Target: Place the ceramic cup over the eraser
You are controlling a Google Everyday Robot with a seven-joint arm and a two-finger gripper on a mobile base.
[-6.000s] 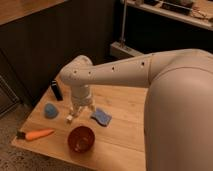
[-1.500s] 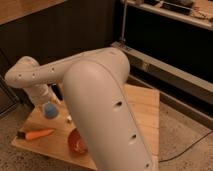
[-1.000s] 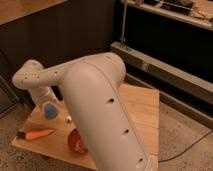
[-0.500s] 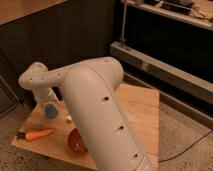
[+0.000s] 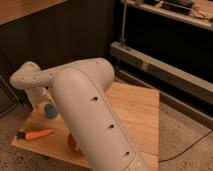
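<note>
The ceramic cup [image 5: 50, 110], small and light blue, stands on the left part of the wooden table [image 5: 137, 112]. My gripper [image 5: 43, 101] hangs from the white wrist above the cup's upper left side and looks open; the cup rests on the table. My big white arm crosses the middle of the view and hides the eraser.
An orange carrot [image 5: 35, 134] lies near the table's front left corner. A reddish-brown bowl [image 5: 72, 143] peeks out from behind my arm at the front edge. A dark cabinet wall stands behind the table, and a metal shelf rail [image 5: 165, 70] runs at the right.
My arm has swung a little further over the table's left side and the wrist has come down toward the cup. The cup and the carrot have not moved.
</note>
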